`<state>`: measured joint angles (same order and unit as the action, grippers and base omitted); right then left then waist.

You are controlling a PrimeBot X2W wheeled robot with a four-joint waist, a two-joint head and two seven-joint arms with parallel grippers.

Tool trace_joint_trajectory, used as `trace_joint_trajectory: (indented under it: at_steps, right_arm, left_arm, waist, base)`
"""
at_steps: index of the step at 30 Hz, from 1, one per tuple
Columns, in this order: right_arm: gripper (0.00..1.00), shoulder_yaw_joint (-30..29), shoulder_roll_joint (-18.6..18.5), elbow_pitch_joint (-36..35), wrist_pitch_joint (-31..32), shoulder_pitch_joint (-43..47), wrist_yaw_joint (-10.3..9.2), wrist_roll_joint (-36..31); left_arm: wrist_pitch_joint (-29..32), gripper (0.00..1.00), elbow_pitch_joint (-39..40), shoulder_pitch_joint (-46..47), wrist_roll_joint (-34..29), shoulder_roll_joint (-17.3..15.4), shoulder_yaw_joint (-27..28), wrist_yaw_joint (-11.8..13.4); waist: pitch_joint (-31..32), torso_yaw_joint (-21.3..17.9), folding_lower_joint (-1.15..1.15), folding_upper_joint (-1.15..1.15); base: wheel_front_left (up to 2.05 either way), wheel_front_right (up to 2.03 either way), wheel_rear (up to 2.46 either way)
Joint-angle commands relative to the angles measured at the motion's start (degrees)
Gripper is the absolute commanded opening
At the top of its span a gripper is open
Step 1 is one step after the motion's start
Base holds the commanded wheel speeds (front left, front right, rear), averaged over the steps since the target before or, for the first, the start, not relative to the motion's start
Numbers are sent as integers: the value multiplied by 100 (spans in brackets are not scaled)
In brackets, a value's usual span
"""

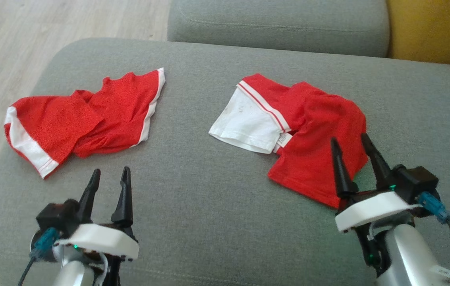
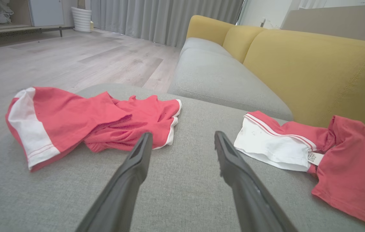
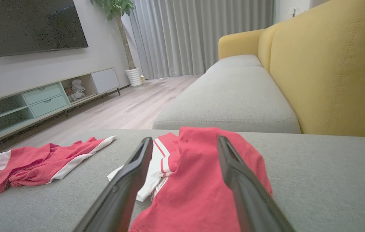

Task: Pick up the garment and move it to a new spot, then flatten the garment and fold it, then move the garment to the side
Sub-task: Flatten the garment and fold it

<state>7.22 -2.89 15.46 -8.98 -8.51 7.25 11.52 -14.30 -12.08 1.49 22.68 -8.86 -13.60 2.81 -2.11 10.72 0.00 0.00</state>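
Two red garments with white trim lie crumpled on the grey sofa seat (image 1: 209, 198). One garment (image 1: 85, 119) lies at the left (image 2: 82, 122) (image 3: 40, 161). The other garment (image 1: 308, 135), with a white part and a label, lies at the right (image 2: 330, 154) (image 3: 198, 180). My left gripper (image 1: 111, 174) is open above bare cushion, just short of the left garment (image 2: 182, 140). Over the near edge of the right garment hovers my right gripper (image 1: 350, 143), open and empty, the red cloth showing between its fingers (image 3: 185, 143).
A second grey seat cushion (image 1: 280, 24) lies beyond, with the yellow sofa back (image 1: 435, 31) at the right. Wooden floor (image 1: 6, 47) runs past the seat's left edge. A TV cabinet (image 3: 40, 100), a TV and a potted plant stand across the room.
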Motion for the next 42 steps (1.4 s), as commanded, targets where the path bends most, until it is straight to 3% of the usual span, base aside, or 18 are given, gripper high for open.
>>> trace_joint_trajectory:
  at_steps: [1,11,30,31,32,33,42]
  right_arm:
    - [100,223,2,-197,62,-161,24,66]
    - [100,1124,2,435,769,-497,24,-288]
    - [100,690,2,1923,1291,-1222,24,-1120]
    - [50,703,2,1961,1290,-1239,24,-1131]
    - [13,707,2,1993,1277,-1257,24,-1137]
    - [0,716,2,2015,1258,-1274,24,-1146]
    - [0,1063,2,1569,830,-1313,24,-814]
  left_arm:
    - [-69,100,214,357,-132,6,295,-95]
    - [-70,100,66,574,-433,327,588,-463]
    - [-70,100,-155,890,-377,595,675,-747]
    - [-70,100,-163,899,-355,596,665,-744]
    - [-70,100,-168,907,-337,596,657,-739]
    - [-70,100,-172,911,-325,596,653,-731]
    - [-70,100,-202,852,-317,597,698,-672]
  waist:
    - [-19,92,0,0]
    - [-294,430,0,0]
    - [-939,1016,0,0]
    - [-950,1020,0,0]
    - [-957,1019,0,0]
    - [-958,1012,0,0]
    - [-634,672,0,0]
  base:
    - [0,0,0]
    - [0,0,0]
    - [0,0,0]
    - [0,0,0]
    - [0,0,0]
    - [0,0,0]
    - [0,0,0]
